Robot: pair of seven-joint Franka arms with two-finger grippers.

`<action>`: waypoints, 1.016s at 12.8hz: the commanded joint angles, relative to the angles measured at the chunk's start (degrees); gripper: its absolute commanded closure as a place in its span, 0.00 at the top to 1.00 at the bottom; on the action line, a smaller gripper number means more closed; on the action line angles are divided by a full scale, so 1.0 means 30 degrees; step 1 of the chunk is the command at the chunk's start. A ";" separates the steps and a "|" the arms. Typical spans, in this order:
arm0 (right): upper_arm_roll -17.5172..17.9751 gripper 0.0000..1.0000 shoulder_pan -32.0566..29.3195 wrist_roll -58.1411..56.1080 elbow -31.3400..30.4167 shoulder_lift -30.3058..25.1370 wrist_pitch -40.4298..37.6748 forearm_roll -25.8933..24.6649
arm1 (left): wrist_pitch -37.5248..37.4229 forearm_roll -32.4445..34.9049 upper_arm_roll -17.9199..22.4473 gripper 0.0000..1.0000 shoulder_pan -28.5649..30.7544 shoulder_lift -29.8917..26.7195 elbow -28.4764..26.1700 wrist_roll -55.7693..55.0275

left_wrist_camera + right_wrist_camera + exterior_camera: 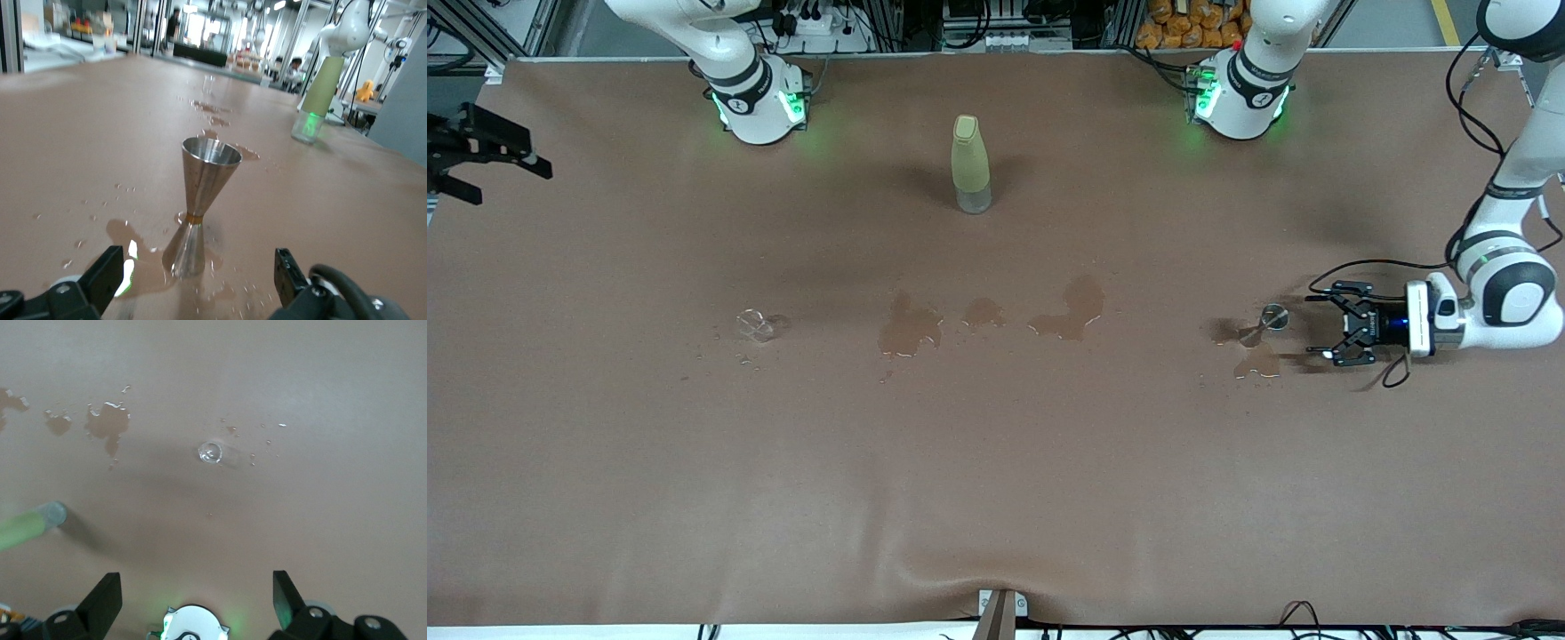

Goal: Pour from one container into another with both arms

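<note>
Jigger: small steel hourglass-shaped measuring jigger (1267, 322) stands upright on the brown table cover (996, 462) toward the left arm's end, its foot in a wet patch (1258, 363); in the left wrist view the jigger (200, 203) is straight ahead of the fingers and between their lines, apart from both, untouched.
Left gripper: black two-finger left gripper (1332, 326) lies low and level just beside the jigger, pointing at it from the table's end; its 2 fingers (105, 275) are spread wide, wider than the jigger's cup, with nothing between them.
Right gripper: black right gripper (511, 153) hangs high over the right arm's end of the table, at the edge of the front view; in the right wrist view its 2 fingers (100, 603) are spread wide and hold nothing, looking down on the table from well above.
Glass: small clear glass tumbler (758, 324) stands toward the right arm's end, well apart from the jigger, with droplets around it; it shows from above in the right wrist view (211, 452).
Bottle: tall pale green bottle with a clear base (970, 165) stands upright between the 2 arm bases, farther from the front camera than the glass and jigger.
Spills: 3 dark wet puddles (1067, 311) lie in a row on the cover between glass and jigger.
</note>
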 commanded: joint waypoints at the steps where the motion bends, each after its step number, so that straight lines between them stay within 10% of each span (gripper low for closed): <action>1: 0.1561 1.00 -0.0043 0.3451 0.0604 -0.0335 -0.0588 -0.1677 | -0.0292 0.1772 -0.0179 0.99 -0.0091 -0.1873 0.0325 -0.2614; 13: 0.3704 1.00 -0.3675 0.3991 0.0784 0.0105 0.0726 -0.2034 | -0.0087 0.5554 -0.1789 1.00 -0.1556 -0.7678 0.2669 -1.4656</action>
